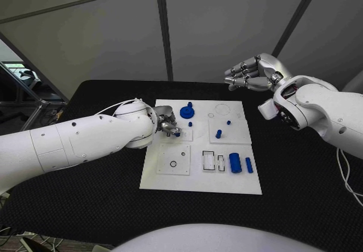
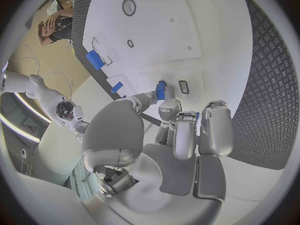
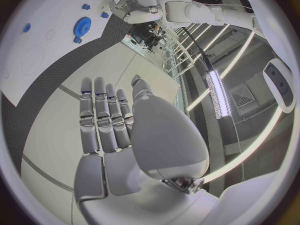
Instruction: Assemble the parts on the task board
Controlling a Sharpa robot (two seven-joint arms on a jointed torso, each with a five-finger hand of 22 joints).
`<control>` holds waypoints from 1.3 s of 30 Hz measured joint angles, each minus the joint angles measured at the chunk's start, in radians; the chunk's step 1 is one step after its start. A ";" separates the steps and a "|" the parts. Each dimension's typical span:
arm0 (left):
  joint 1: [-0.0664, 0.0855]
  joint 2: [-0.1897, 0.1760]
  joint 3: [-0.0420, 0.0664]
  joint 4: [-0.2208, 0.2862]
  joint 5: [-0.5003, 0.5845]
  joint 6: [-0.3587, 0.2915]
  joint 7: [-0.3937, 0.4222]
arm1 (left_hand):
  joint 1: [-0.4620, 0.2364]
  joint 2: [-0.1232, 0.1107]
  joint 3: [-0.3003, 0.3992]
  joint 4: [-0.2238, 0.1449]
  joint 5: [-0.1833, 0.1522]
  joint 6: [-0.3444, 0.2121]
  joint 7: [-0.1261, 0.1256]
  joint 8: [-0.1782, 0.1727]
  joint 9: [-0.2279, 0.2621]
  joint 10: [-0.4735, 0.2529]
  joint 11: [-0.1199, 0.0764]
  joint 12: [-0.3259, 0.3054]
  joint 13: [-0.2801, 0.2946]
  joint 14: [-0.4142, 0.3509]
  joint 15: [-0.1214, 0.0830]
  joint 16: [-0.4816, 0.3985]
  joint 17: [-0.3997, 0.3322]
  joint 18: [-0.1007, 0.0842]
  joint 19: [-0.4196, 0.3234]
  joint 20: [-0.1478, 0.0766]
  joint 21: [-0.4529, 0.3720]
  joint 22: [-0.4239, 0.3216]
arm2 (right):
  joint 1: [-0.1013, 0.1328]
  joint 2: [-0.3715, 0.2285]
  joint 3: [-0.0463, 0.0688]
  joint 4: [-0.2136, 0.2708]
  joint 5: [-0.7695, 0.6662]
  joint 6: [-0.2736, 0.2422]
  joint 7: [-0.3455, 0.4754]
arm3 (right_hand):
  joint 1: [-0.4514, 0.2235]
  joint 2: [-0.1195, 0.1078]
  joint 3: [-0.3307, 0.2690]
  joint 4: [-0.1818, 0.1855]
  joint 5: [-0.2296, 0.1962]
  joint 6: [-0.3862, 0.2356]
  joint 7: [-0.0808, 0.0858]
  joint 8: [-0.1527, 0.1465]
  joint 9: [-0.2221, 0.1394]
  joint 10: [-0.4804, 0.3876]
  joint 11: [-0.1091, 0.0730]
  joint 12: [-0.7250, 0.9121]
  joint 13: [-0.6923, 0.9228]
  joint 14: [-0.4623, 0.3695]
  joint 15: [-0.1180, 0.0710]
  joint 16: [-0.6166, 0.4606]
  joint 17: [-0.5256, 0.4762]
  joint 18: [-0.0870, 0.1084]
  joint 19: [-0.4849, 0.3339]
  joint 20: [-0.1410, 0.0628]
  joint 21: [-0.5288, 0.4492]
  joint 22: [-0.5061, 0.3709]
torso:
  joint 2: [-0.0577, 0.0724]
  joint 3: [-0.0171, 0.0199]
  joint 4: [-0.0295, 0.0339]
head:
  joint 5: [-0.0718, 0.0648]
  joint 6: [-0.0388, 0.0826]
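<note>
Pinching a small blue part (image 1: 177,134) between its fingertips, the left hand (image 1: 167,126) sits low over the left side of the task board (image 1: 201,181), at the small raised white square plate (image 1: 175,135) there. The left wrist view shows that blue part (image 2: 160,90) held upright at the fingertips (image 2: 167,104), right next to a small dark rectangular slot (image 2: 183,87) in the board; whether the part touches the board, cannot tell.

Right hand (image 1: 253,73) is raised behind the board's far right corner, well apart from it, over the black table (image 1: 98,210). Holds nothing; fingers loosely curled in head view, straight and side by side in the right wrist view (image 3: 119,130).

On the board: blue gear (image 1: 187,112) near the far edge, left of centre, also seen in the right wrist view (image 3: 82,23). Small blue peg (image 1: 190,124) just in front of the gear. Blue peg (image 1: 217,134) stands upright near the board's middle, another small blue bit (image 1: 228,123) just beyond it to the right. Blue cylinder (image 1: 235,162) lies near the front right, with a thinner blue bar (image 1: 249,165) just beside it on the right. Two rectangular cutouts (image 1: 212,161) sit just left of the cylinder. Square plate with a small round hole (image 1: 173,163) is at front left. Faint circle outline (image 1: 222,109) at far right.
</note>
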 measured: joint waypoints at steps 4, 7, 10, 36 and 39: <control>0.000 -0.002 0.000 0.003 -0.001 0.002 0.000 | 0.000 -0.001 0.000 0.000 0.005 0.000 0.000 -0.001 0.000 0.002 -0.002 0.000 0.000 0.000 0.000 0.000 0.000 0.000 0.000 0.000 0.000 0.000 | 0.000 0.000 0.000 0.000 0.000 0.001 0.000 | 0.000 0.000 0.000 0.000 0.000 0.000 0.000 0.000 0.000 0.000 0.000 0.000 0.000 0.000 0.000 0.000 -0.001 0.000 0.000 0.000 0.000 0.000 | 0.000 -0.0001 0.0000 | 0.000 -0.001; 0.000 -0.003 0.000 0.004 -0.002 0.004 0.000 | 0.001 -0.001 0.000 0.000 0.005 0.000 0.000 -0.001 0.000 0.003 -0.003 0.000 0.000 0.000 0.000 0.000 0.000 0.000 0.000 0.000 0.000 0.000 | 0.000 0.001 0.000 -0.001 0.000 0.001 -0.001 | 0.000 0.000 0.000 0.000 0.000 0.000 0.000 0.000 0.000 0.000 0.000 0.000 0.000 0.000 0.000 0.000 -0.001 0.000 0.000 0.000 0.000 0.000 | 0.000 -0.0001 0.0000 | 0.000 -0.002; 0.000 -0.004 0.000 0.004 -0.002 0.006 0.000 | 0.002 -0.002 0.000 0.000 0.006 0.000 0.000 -0.001 0.001 0.003 -0.003 0.000 0.000 0.000 0.000 0.000 0.000 0.000 0.000 0.000 0.000 0.000 | 0.000 0.001 0.000 -0.001 0.000 0.002 -0.001 | 0.000 0.000 0.000 0.000 0.000 0.000 0.000 0.000 0.000 0.000 0.000 0.000 0.000 0.000 0.000 0.000 -0.001 0.000 0.000 0.000 0.000 0.000 | 0.000 -0.0001 0.0000 | 0.001 -0.003; 0.003 0.009 0.002 -0.018 0.000 0.028 0.000 | -0.097 -0.016 0.017 -0.077 0.015 0.052 -0.034 0.004 0.004 0.039 -0.025 0.023 0.026 -0.002 -0.016 0.000 0.000 0.000 0.011 -0.011 0.004 0.000 | 0.000 0.003 0.000 -0.001 -0.001 0.004 -0.002 | -0.004 0.004 -0.003 0.003 0.005 0.000 0.000 0.000 0.000 0.000 0.000 0.000 0.000 0.000 0.000 0.000 -0.002 0.000 0.004 -0.004 0.001 -0.001 | 0.000 0.0004 -0.0008 | 0.000 -0.009; 0.003 0.010 0.002 -0.020 0.002 0.029 0.000 | -0.098 -0.016 0.000 -0.065 0.016 0.054 -0.036 0.004 0.005 0.042 -0.029 0.024 0.030 -0.002 -0.017 0.000 0.000 0.000 0.014 -0.014 0.008 0.000 | 0.000 0.003 0.000 -0.001 -0.001 0.004 -0.002 | -0.004 0.004 -0.003 0.003 0.005 0.000 0.000 0.000 0.000 0.000 0.000 0.000 0.000 0.000 0.000 0.000 -0.002 0.000 0.004 -0.004 0.001 -0.001 | 0.000 0.0002 -0.0009 | 0.000 -0.009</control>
